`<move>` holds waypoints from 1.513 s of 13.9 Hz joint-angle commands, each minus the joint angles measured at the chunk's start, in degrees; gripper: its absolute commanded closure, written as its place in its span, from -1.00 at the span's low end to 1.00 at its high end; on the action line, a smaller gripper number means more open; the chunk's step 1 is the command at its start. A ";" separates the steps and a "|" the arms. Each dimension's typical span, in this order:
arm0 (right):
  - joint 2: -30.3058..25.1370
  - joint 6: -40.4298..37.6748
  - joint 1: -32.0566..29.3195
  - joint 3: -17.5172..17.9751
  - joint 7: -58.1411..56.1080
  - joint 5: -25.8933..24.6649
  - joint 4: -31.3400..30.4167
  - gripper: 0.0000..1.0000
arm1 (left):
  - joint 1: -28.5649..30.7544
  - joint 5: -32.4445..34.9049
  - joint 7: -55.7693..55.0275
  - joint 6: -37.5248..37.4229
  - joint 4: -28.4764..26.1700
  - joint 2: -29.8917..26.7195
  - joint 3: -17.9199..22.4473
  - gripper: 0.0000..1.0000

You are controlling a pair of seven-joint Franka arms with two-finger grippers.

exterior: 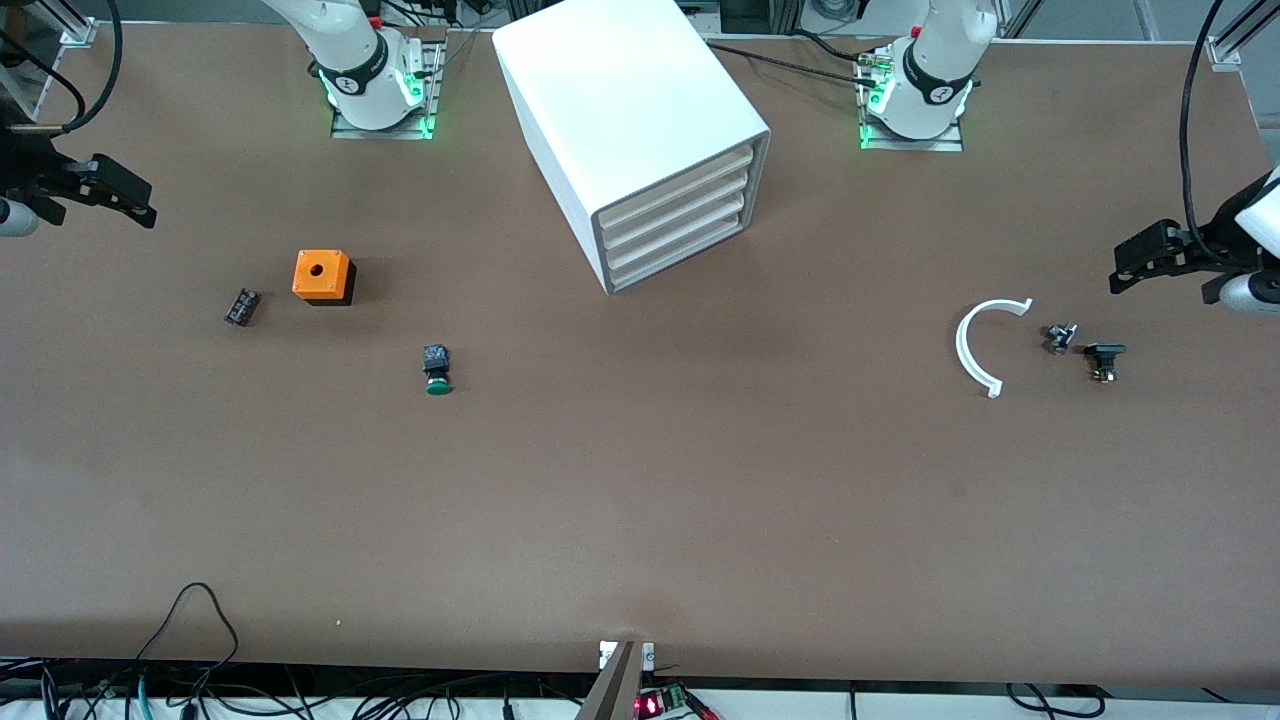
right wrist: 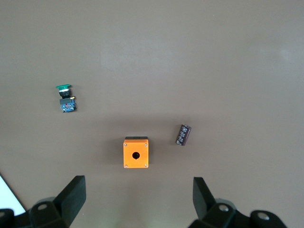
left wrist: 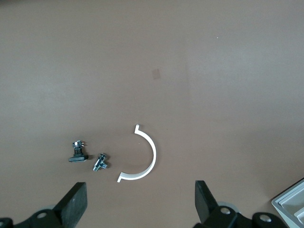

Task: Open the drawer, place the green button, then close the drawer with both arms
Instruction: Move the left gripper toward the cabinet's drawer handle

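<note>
Left hand point(exterior: 1128, 268) hangs over the tabletop point(exterior: 640, 500) at the left arm's end, its two fingers point(left wrist: 76, 204) spread wide apart and empty; right hand point(exterior: 135, 200) hangs over the right arm's end in the same state — fingers point(right wrist: 71, 199) parted, nothing between them. Both arms wait clear of the work.

White cabinet point(exterior: 630, 110) stands between the two bases, turned at an angle, its stacked fronts facing toward the left arm's end and the front camera. Lowest of these, the drawer point(exterior: 680, 262), sits flush and closed.

Button point(exterior: 436, 368) lies on its side on the bare tabletop, toward the right arm's end and nearer to the front camera than the cabinet, green cap pointing toward that camera. An orange cube with a hole point(exterior: 322, 276) and a small black part point(exterior: 241, 306) lie well apart from it, closer to the right arm's end. At the left arm's end lie a white half-ring point(exterior: 975, 345) and two small dark fittings point(exterior: 1060, 337) point(exterior: 1104, 357).

Step in hand, as judged: none yet begun — the opening of the drawer comes first. With the fronts facing the left arm's end, the left hand seems the better placed to draw the front out. Plain front shows no handle, so a hold on its edge may be needed; the light cabinet might slide if pulled unbraced.
</note>
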 commanded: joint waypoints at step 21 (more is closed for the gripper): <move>9.75 2.57 0.41 1.01 0.61 1.49 5.07 -1.00 | -7.56 -35.55 2.78 -0.70 -5.64 26.06 -0.67 -1.00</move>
